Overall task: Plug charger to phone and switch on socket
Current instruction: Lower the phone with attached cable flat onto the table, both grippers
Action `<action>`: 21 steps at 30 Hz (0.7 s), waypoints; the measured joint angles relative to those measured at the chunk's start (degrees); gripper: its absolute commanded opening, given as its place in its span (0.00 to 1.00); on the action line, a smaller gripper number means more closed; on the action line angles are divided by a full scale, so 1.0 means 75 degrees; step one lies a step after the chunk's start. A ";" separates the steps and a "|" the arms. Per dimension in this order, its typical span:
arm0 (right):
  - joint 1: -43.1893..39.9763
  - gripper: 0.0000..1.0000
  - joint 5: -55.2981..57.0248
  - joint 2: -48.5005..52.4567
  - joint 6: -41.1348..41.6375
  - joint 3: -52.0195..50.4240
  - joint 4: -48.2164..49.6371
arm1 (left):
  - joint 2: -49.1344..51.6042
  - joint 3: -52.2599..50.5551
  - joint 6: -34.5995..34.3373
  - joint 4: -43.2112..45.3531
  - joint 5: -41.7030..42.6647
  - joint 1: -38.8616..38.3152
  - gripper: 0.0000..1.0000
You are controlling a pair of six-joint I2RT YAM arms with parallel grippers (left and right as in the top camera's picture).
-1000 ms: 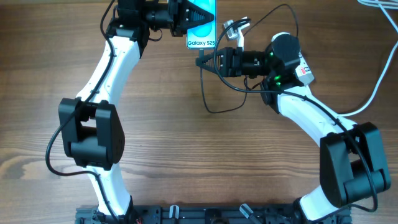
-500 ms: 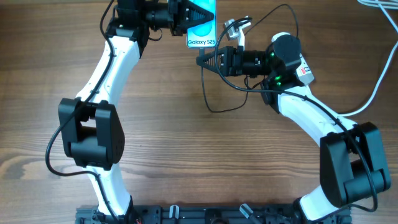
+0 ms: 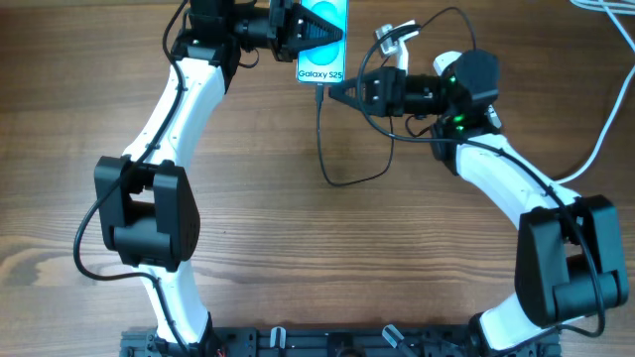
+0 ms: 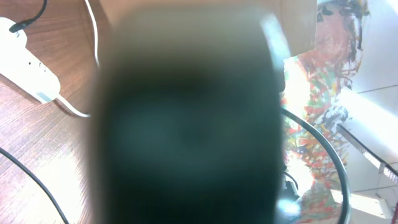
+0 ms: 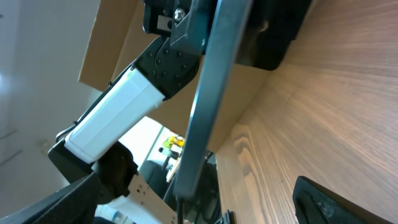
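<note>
The charger point(image 3: 322, 139) is being left attached to the phone point(image 3: 324, 40). Its small plug tip point(image 3: 318, 90) is being seen touching the phone's lower end, just under the white band point(image 3: 320, 72), and the black cable is trailing from there across the bench point(image 3: 278, 268) into a loop.

The phone is being held at the far edge of the bench, its screen glowing, by the left fingers point(image 3: 286, 25), which are being kept closed on its side. In the left wrist view it is being shown only as a dark blur filling the middle of the frame.

The change is being shown at the right fingers point(image 3: 339, 92). A second ago they were being pressed shut on the plug tip, right at the phone. Now they are being spread wide, holding nothing, and are being drawn back to the right, just beside the plug.

The plug is not being carried off with them, so the insertion is being judged as done, though how deeply it is seated cannot be told. The switch is being judged the step that is left.

The socket point(image 4: 28, 62) is being seen on the bench in the left wrist view, with a black plug point(image 4: 17, 26) already in it. From overhead it is being largely hidden by the right arm point(image 3: 496, 169).
</note>
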 measured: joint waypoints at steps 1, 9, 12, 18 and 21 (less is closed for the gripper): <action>-0.0108 1.00 -0.0052 0.0000 0.0000 0.0000 0.0003 | 0.0000 0.0000 0.0000 0.0003 0.0000 -0.0017 0.04; -0.0568 0.54 -0.0134 0.0000 0.0146 0.0003 0.0472 | 0.0000 0.0000 0.0003 0.0003 0.0023 -0.0536 0.04; -0.0568 0.50 -0.0137 0.0000 0.0367 0.0003 0.0469 | 0.0000 0.0000 0.0006 -0.0023 0.0015 -0.0749 0.04; -0.0568 0.21 -0.0137 0.0000 0.0702 0.0003 0.0478 | 0.0000 -0.0006 0.0146 -0.0915 -0.0458 -0.0968 0.04; -0.0568 0.04 -0.0134 0.0000 0.0906 0.0009 0.0455 | 0.0000 -0.0006 0.0280 -0.1078 -0.0688 -0.0970 0.04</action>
